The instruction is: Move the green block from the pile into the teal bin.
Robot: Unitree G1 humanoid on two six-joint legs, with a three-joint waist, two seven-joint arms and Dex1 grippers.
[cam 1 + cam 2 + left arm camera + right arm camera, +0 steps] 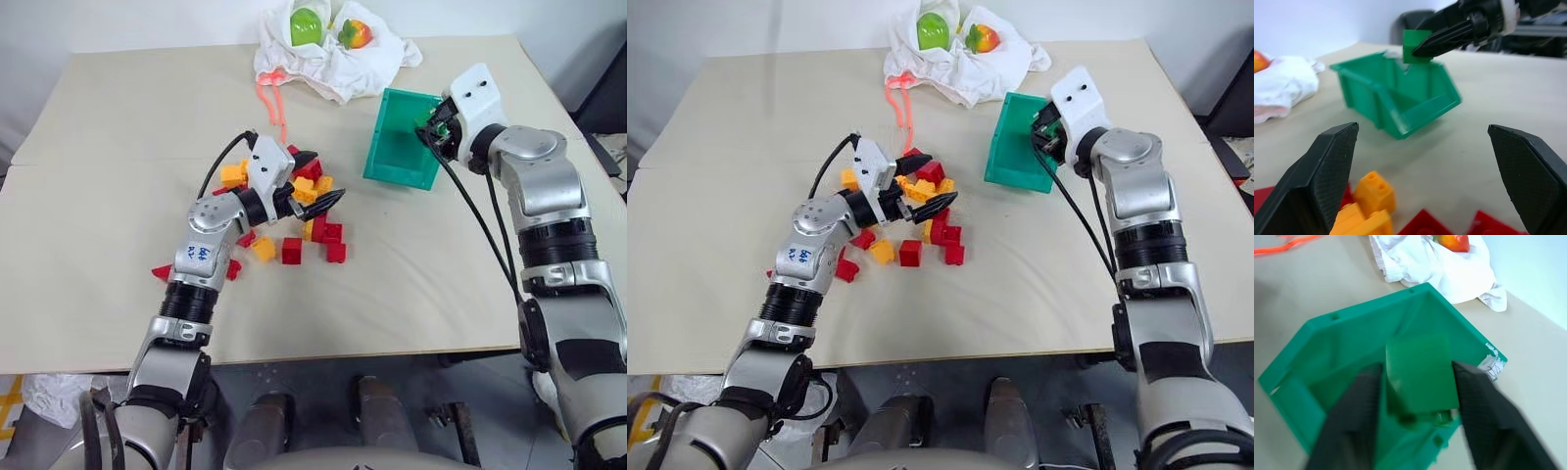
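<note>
My right gripper [1418,368] hangs over the teal bin [402,157], which lies at the back right of the table. It is opening to release the green block [1420,377], still between its fingers just above the bin's open mouth. The left wrist view shows the same block [1413,41] at the right gripper's fingertip, above the bin's rim [1376,93]. The pile [318,230] of red and yellow-orange bricks lies mid-table. My left gripper [323,178] hovers over the pile, open, with nothing between its fingers [1322,171].
A white cloth [333,59] at the table's far edge holds a lime-green toy fruit [306,27] and an orange-red one [355,34]. An orange cord [274,98] trails from the cloth toward the pile. Loose bricks [292,251] lie scattered in front of the pile.
</note>
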